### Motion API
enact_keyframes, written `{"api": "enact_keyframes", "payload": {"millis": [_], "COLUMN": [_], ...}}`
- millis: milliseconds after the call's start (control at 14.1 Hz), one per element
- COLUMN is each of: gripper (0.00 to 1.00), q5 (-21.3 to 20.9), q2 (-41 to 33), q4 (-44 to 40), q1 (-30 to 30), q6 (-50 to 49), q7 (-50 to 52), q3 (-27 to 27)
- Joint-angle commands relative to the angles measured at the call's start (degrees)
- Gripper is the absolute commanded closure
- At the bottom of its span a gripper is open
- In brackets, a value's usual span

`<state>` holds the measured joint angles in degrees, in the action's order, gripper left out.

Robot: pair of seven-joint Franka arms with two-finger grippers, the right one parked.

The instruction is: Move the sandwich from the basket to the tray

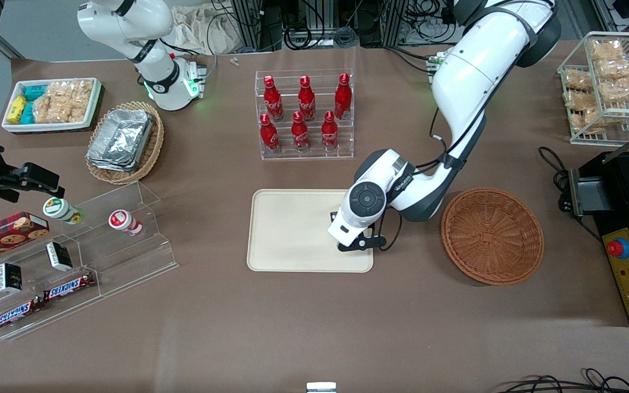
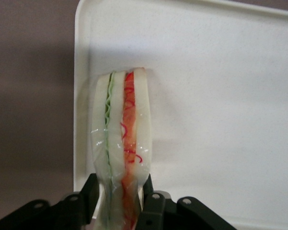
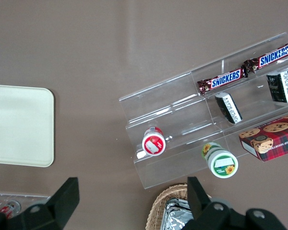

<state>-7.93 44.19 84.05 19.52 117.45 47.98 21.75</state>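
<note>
Brown cloth covers the table (image 1: 314, 327), with the cream tray (image 1: 287, 229) near its middle. The gripper (image 1: 355, 245) hangs low over the tray, close to the tray edge that faces the basket (image 1: 492, 236). Its 2 fingers (image 2: 89, 194) pinch the wrapped sandwich (image 2: 122, 143) between them, so the jaws are narrow and clamped on the bread. From the wrist camera the sandwich sticks out past the fingertips with its green and red filling stripes in view, above the tray surface just inside the rim; whether it touches the tray cannot be told. The basket sits just beside the gripper, off the tray toward the working arm's end of the table. Farther from the front camera than the gripper stands a clear rack with 6 red bottles (image 1: 306, 112).
</note>
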Motion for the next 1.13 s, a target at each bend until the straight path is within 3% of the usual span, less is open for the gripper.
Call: {"api": "enact_keyframes", "payload": {"millis": [0,213,283,638,921,1063], "gripper": [0.4,0.35,0.31,0.26,0.25,0.25], "q5": [-1.03,-1.03,-0.94,0.2,3.27,8.0], "q2": [-0.5,-3.57,-5.41,-16.75,-25.62,-32.99], "q4": [0.41,-1.25,-1.69,-1.35,2.51,9.51], "q1": [-0.01,-0.45,-1.23,-5.02,-3.7,-1.95], "q6": [0.24,-5.8,-8.18,-21.19,-22.79,-21.75], "q7": [0.36,0.45,0.1,-5.25,-9.19,-17.09], "q3": [-0.39,-0.82,-1.44,-3.01,-11.0,-18.1]}}
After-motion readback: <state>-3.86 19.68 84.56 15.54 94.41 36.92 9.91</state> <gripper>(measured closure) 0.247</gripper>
